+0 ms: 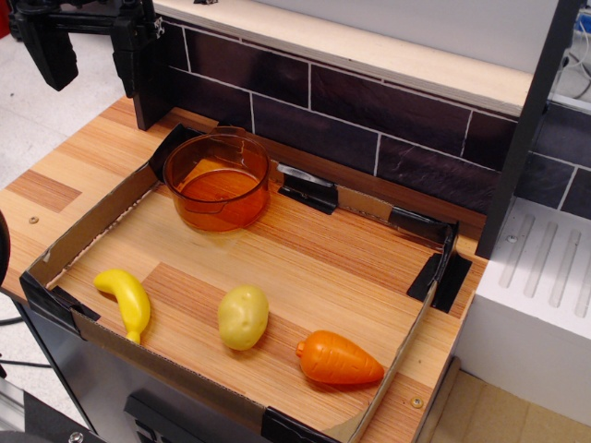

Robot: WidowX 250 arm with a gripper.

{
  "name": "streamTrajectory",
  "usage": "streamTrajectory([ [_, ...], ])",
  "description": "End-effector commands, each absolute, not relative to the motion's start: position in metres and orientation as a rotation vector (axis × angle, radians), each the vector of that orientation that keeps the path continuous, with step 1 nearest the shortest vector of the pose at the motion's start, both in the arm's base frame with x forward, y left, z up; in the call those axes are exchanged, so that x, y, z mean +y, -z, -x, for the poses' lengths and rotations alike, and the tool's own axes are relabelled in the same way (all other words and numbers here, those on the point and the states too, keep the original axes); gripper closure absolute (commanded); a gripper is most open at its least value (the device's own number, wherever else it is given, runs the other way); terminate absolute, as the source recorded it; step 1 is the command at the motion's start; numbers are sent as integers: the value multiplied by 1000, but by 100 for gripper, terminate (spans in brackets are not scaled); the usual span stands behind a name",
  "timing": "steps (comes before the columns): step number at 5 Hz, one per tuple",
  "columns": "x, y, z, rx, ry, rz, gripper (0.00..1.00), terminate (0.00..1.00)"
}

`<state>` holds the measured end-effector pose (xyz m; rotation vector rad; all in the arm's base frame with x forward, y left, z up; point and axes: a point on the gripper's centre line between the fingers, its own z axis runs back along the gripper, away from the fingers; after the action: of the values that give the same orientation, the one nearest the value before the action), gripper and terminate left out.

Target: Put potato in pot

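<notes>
sitting near the front edge of the wooden tray [305, 242], the potato [243, 317] lies between a banana [126, 302] and a carrot [338, 360]. the orange pot [217, 181] stands empty in the back left corner, well apart from it. the gripper [90, 46] hangs up top left, fingers spread, holding nothing.

We have a single view, set high and off the near corner of the wooden table [305, 249], looking down and diagonally across it toward the dark tiled back wall [369, 111]. It stands near enough that the cardboard-edged tray [92, 221] fills most of the frame, with the gripper [92, 46] cut off at the upper left corner.
</notes>
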<state>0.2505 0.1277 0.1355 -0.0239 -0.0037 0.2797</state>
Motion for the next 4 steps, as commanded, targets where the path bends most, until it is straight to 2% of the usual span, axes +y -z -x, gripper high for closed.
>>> streamTrajectory([
  [1, 128, -136, -250, -4, -280, 24, 0, 0],
  [3, 63, -132, -233, 25, -210, 134, 0, 0],
  [4, 41, -122, -226, -4, -250, 129, 0, 0],
])
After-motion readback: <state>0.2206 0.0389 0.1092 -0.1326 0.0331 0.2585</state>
